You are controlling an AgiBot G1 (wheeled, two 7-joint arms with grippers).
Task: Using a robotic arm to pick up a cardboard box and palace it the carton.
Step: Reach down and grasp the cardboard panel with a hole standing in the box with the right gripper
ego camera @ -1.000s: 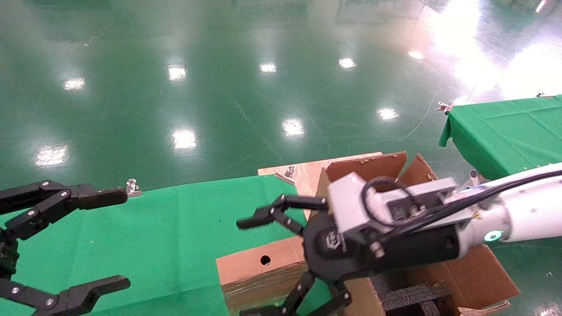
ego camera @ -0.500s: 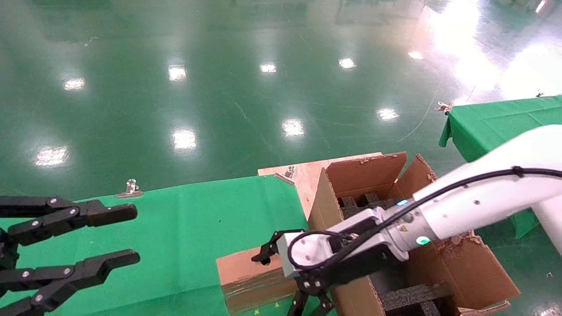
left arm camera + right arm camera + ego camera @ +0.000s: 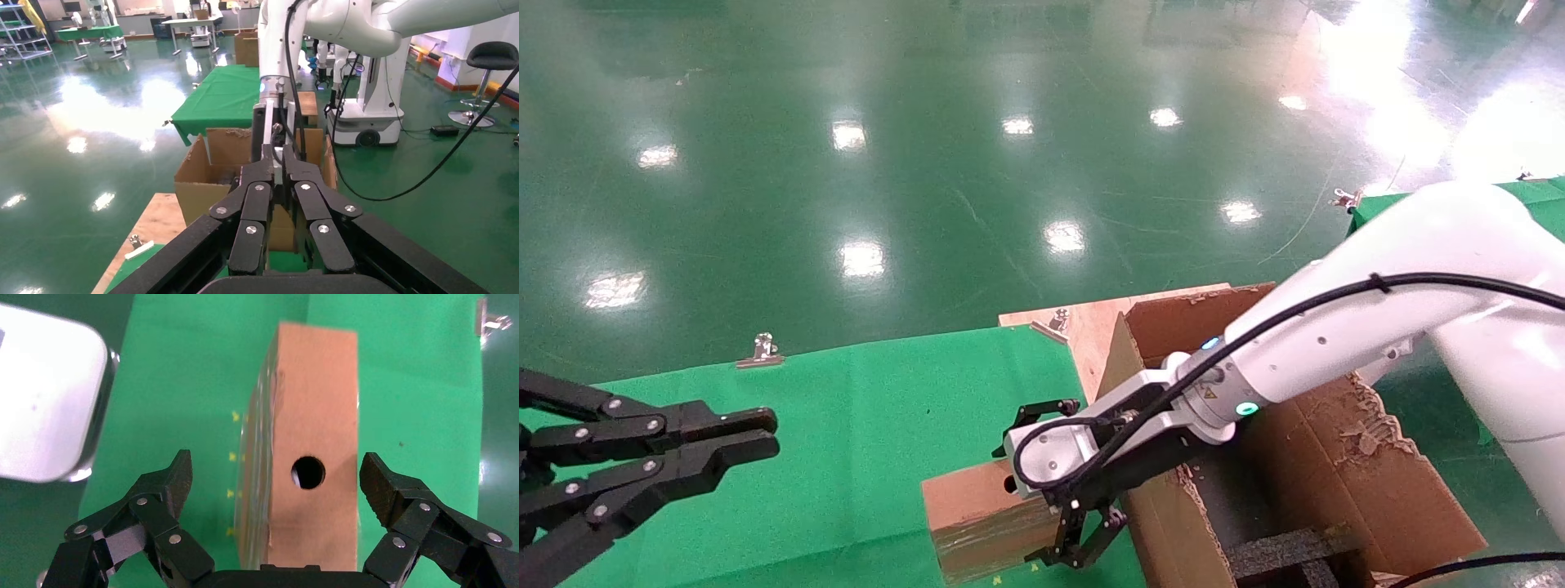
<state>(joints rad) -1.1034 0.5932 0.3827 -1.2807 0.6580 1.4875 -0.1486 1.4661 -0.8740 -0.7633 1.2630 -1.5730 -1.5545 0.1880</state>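
The small brown cardboard box (image 3: 972,518), with glossy tape on its side and a round hole (image 3: 308,471), lies on the green table (image 3: 846,425) beside the carton. The white robotic arm (image 3: 1336,335) reaches down to it. My right gripper (image 3: 1026,494) is open, with one finger on each side of the box (image 3: 312,416) and neither touching it. The large carton (image 3: 1377,490) with torn flaps and black foam inserts (image 3: 1287,547) stands at the table's right end. My left gripper (image 3: 764,433) hovers shut and empty over the table's left part.
A wooden board (image 3: 1083,322) with a metal clip lies behind the carton. Another clip (image 3: 762,351) sits on the table's far edge. A second green-covered table (image 3: 1369,211) is at the right, behind the arm. Shiny green floor lies beyond.
My right arm has swung down and left, so its open fingers now straddle the small box. My left gripper has gone from wide open to shut.
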